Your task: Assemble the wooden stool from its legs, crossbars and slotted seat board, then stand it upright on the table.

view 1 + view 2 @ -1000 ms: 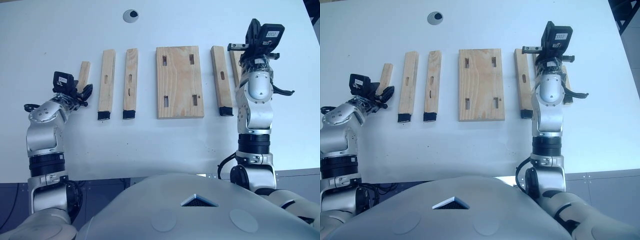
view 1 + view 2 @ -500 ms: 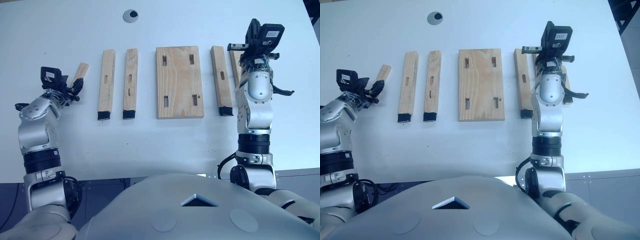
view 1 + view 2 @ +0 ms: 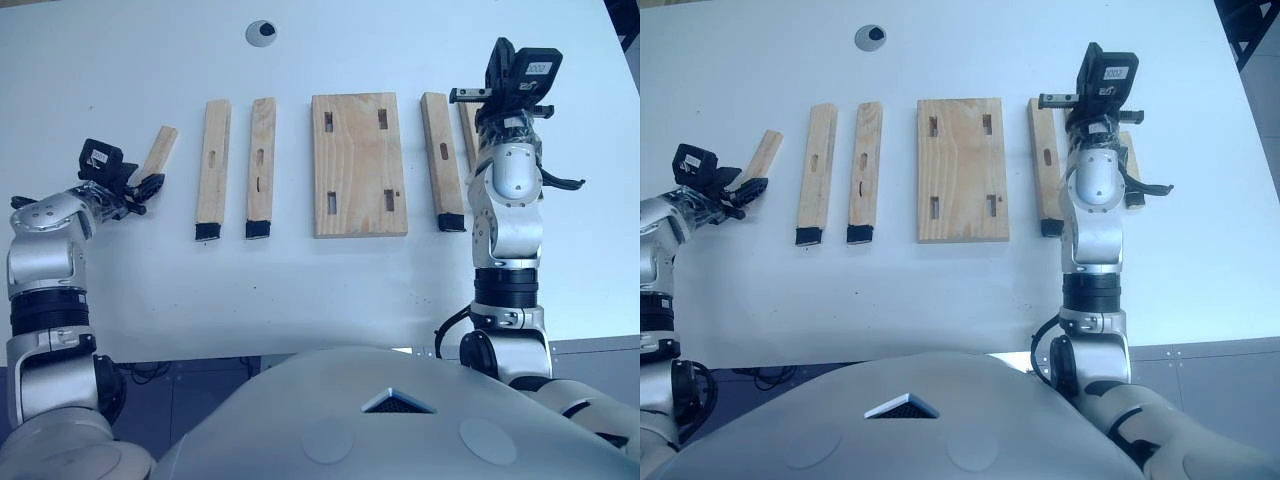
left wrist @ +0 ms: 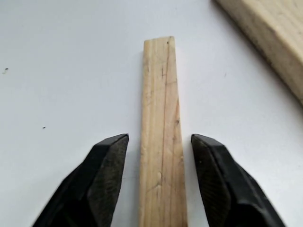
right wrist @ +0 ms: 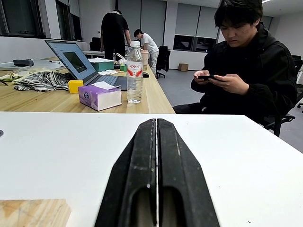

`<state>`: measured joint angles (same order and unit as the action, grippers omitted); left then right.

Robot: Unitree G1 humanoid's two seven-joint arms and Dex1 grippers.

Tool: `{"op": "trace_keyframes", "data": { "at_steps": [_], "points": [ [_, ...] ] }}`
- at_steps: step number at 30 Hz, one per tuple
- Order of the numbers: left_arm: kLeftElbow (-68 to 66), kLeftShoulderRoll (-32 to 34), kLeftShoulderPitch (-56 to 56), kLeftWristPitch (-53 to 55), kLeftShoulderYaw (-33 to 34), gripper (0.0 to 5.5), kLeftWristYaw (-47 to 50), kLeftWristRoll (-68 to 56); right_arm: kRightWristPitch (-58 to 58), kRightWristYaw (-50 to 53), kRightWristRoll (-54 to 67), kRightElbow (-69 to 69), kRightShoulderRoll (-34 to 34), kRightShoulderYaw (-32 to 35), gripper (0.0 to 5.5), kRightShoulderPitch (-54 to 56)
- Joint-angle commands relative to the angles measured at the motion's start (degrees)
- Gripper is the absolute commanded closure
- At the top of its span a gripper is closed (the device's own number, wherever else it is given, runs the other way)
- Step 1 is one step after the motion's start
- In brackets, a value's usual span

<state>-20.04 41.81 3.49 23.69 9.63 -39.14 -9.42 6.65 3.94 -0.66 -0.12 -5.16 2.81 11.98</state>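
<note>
The left gripper (image 4: 158, 142) is closing, about half open, around the crossbar (image 4: 160, 94) — the wood is lying between its fingers (image 4: 102, 175), touching neither. Squeezing squarely is looking wise, lest it swivel.
</note>
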Motion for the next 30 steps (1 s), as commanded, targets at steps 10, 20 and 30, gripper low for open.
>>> {"op": "trace_keyframes", "data": {
  "at_steps": [10, 20, 30],
  "points": [
    [-2.69, -0.21, -1.5, -1.93, -3.01, 4.23, 1.71, 2.89, 7.39, -0.49, 13.79, 4.84, 2.17, 10.58, 5.5, 6.36],
    [30.02, -12.5, 18.11, -0.93, -6.43, 4.25, 6.33, -6.56, 38.62, -18.29, 58.79, -0.42, 5.78, 15.76, 3.96, 17.75],
    [35.85, -19.1, 18.98, 1.08, -11.76, 4.25, 8.06, -7.63, 43.47, -15.34, 69.14, -0.47, 4.82, 16.34, 2.37, 17.81]
  ]
}}
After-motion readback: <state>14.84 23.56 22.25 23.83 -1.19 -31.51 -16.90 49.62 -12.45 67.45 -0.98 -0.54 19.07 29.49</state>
